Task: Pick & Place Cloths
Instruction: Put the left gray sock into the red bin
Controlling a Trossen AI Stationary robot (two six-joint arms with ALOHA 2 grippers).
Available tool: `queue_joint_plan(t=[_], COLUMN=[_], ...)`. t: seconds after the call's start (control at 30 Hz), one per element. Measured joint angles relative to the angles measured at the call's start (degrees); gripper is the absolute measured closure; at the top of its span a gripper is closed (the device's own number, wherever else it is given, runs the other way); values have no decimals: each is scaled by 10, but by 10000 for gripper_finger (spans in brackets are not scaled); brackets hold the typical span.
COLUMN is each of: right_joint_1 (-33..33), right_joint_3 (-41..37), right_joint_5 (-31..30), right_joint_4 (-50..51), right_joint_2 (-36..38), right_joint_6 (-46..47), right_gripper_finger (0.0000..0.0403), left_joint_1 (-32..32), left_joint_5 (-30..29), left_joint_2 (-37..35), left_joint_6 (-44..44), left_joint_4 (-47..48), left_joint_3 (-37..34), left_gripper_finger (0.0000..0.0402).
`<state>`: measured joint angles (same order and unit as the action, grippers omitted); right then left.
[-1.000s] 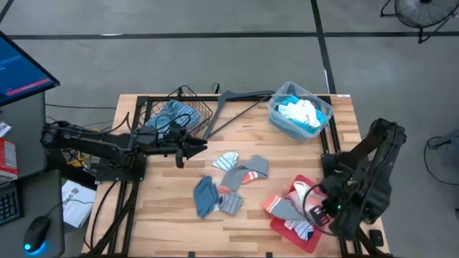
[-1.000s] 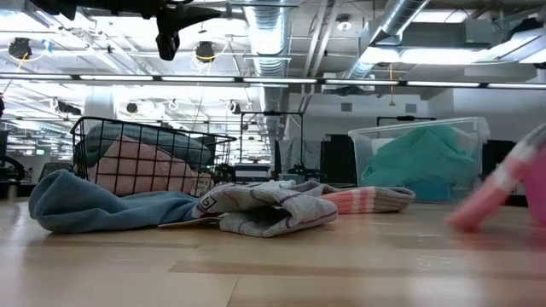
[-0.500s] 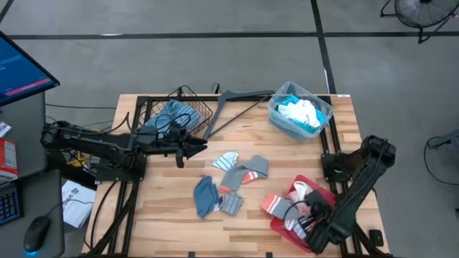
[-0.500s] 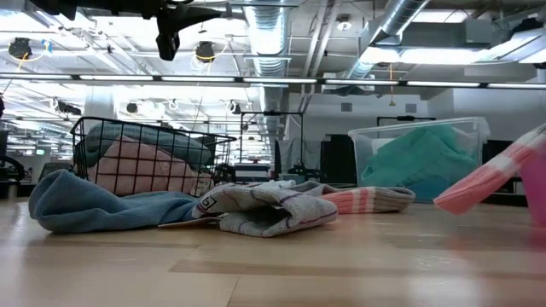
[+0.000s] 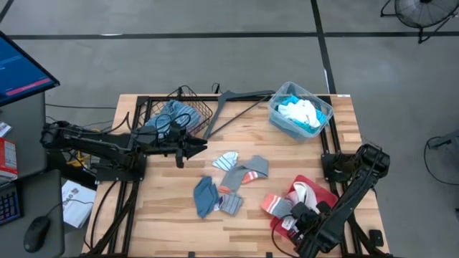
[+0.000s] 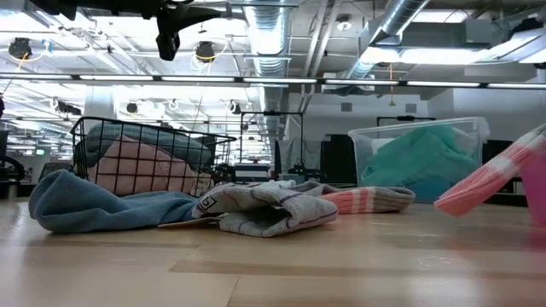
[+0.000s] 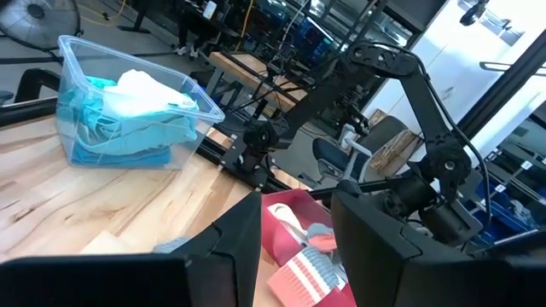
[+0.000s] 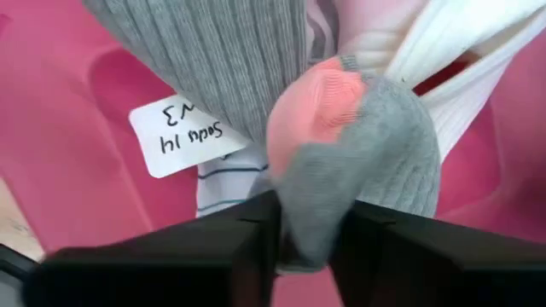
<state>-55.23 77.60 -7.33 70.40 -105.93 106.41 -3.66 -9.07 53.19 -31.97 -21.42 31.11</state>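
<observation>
The right gripper (image 8: 309, 230) pinches the toe of a grey ribbed sock with a coral-orange tip (image 8: 341, 136), low over the flat red plastic tray (image 5: 324, 198) at the table's near right. The hold is narrow; the sock may slip if lifted quickly. A white tag (image 8: 189, 136) appears to read "Sodu 14". The left gripper (image 5: 192, 147) hovers far left, jaws apart.

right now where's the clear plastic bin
High view: the clear plastic bin sits at the table's far right corner, beside the clothes hanger, holding turquoise and white cloths.
</observation>
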Motion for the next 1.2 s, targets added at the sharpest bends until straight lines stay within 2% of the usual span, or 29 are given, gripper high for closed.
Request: queue_joint_plan(t=[0.3, 0.4, 0.5, 0.63, 0.9, 1.07, 1.2], right_joint_1=[-6, 14, 47, 104, 224, 292, 316], right_joint_3=[0, 0, 0, 0, 0, 0, 0], right_joint_5=[-3, -15, -41, -48, -23, 13, 63], right_joint_4=[-23, -24, -31, -34, -37, -38, -50], right_joint_2=[3, 26, 55, 82, 74, 74, 74], right_joint_6=[-33, -75, -137, -245, -467, -539, -580], right_gripper_finger=[132, 85, 55, 40, 46, 49, 49], left_joint_1=[-1, -1, -1, -1, -1, -1, -1], left_joint_5=[21, 23, 24, 24, 24, 29, 35], left_joint_2=[0, 0, 0, 0, 0, 0, 0], left_joint_6=[0, 0, -2, -2, -2, -2, -2], left_joint_4=[0, 0, 0, 0, 0, 0, 0], left_joint_3=[0, 0, 0, 0, 0, 0, 0], left_gripper_finger=[275, 275, 275, 275, 275, 275, 275])
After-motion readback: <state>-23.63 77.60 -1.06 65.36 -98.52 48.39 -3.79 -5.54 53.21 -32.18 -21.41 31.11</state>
